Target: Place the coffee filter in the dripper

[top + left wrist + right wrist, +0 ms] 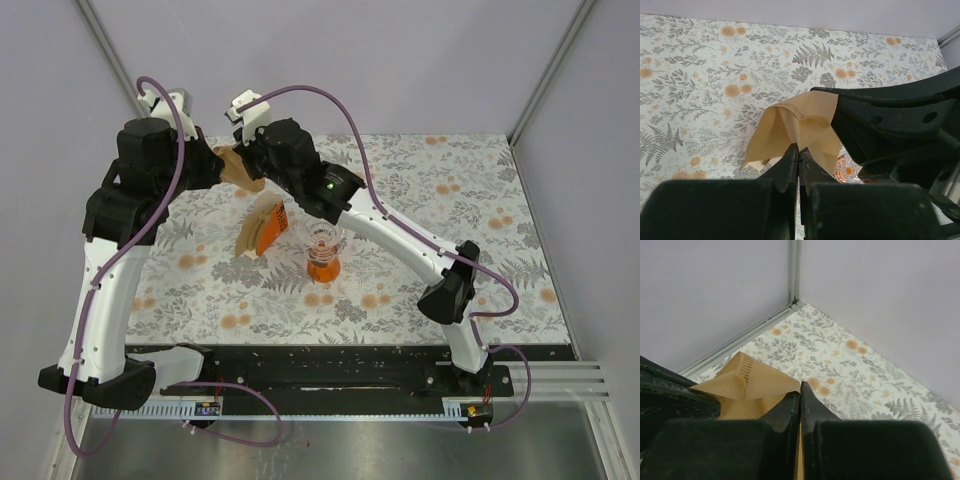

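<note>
The coffee filter [234, 168] is a thin light-brown paper, held in the air between both grippers over the back left of the table. My left gripper [800, 148] is shut on one edge of the filter [790, 127]. My right gripper [800, 385] is shut on the other edge of the filter [747, 385], which is partly spread open. The dripper [323, 250], a clear ribbed cone on an orange base, stands upright mid-table, in front and to the right of the grippers. A bit of it shows under the filter in the left wrist view [842, 167].
A bundle of brown filters in an orange holder [264, 228] stands just left of the dripper. The grey back wall and a corner post [792, 270] are close behind the grippers. The floral table cover [450, 200] spreads to the right.
</note>
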